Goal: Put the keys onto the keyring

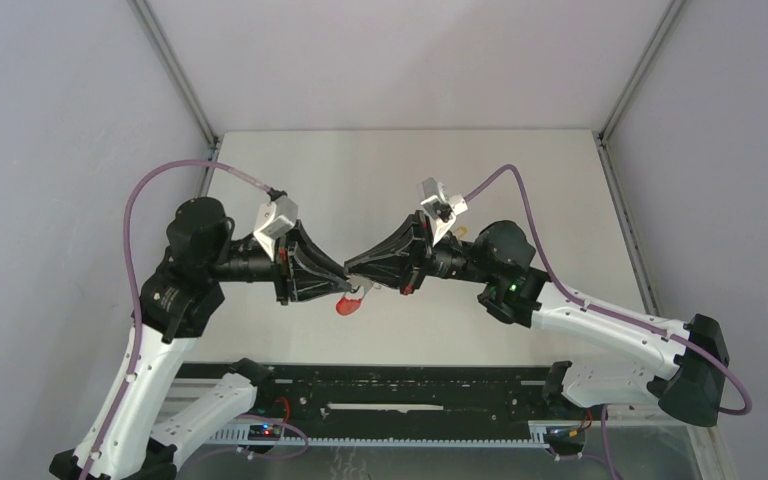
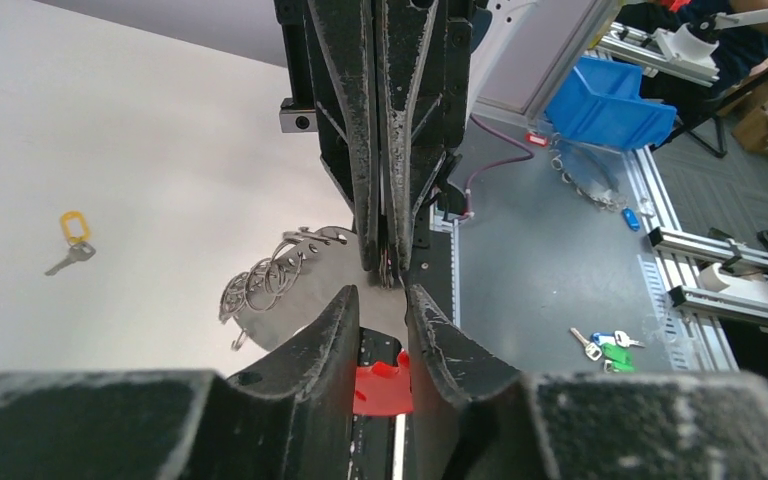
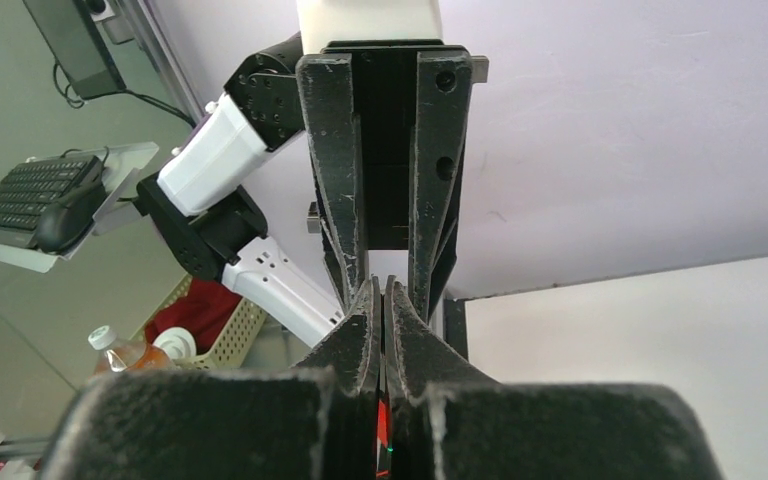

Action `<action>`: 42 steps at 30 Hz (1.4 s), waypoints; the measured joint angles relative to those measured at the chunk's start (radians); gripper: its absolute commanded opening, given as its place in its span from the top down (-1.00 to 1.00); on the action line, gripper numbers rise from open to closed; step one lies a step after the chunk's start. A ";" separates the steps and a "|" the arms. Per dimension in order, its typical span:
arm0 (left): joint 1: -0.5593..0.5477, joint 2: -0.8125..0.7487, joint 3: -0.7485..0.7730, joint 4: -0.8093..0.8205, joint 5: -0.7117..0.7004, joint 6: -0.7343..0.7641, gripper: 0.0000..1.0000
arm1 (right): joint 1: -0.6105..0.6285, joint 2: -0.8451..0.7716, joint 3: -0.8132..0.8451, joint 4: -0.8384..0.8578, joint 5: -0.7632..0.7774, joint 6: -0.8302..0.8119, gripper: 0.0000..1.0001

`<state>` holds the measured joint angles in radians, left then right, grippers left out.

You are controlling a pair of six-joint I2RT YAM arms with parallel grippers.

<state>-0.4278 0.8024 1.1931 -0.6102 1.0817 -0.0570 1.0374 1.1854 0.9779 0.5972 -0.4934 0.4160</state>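
The left gripper [image 2: 381, 300] clamps the keyring [image 2: 380, 388] by its red band, with the wire rings [image 2: 270, 285] dangling aside. The right gripper [image 2: 389, 262] meets it tip to tip, pinched closed (on what, I cannot tell). A yellow-tagged key [image 2: 73, 240] lies well apart on the table [image 2: 140, 130].

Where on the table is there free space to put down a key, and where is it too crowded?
Bare: the far strip of the table between the back wall and the arms, and the far right corner past the yellow-tagged key. Crowded: the centre, where the left gripper and right gripper meet at the keyring.
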 measured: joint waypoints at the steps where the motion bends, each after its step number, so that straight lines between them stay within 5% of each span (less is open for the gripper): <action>1: 0.000 0.000 0.000 0.000 0.004 -0.006 0.44 | 0.000 0.000 0.000 0.006 -0.010 0.005 1.00; 11: 0.000 -0.005 0.000 0.002 0.035 -0.026 0.48 | 0.000 0.001 0.000 0.035 -0.049 0.033 1.00; 15: 0.005 -0.005 0.002 0.002 0.045 -0.026 0.11 | 0.000 0.005 0.000 0.043 -0.064 0.040 1.00; 21: 0.012 0.000 0.029 0.002 0.049 -0.032 -0.01 | 0.000 0.005 0.000 0.042 -0.074 0.040 1.00; 35: 0.012 -0.007 0.034 0.002 0.072 -0.026 0.50 | 0.000 0.010 0.000 0.051 -0.085 0.056 1.00; 42: 0.013 -0.011 0.031 0.015 0.063 -0.039 0.52 | 0.000 0.019 0.000 0.057 -0.084 0.063 1.00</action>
<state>-0.4149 0.7910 1.2243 -0.5953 1.1446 -0.0959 1.0374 1.2049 0.9779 0.6544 -0.5777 0.4786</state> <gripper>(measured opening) 0.241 0.008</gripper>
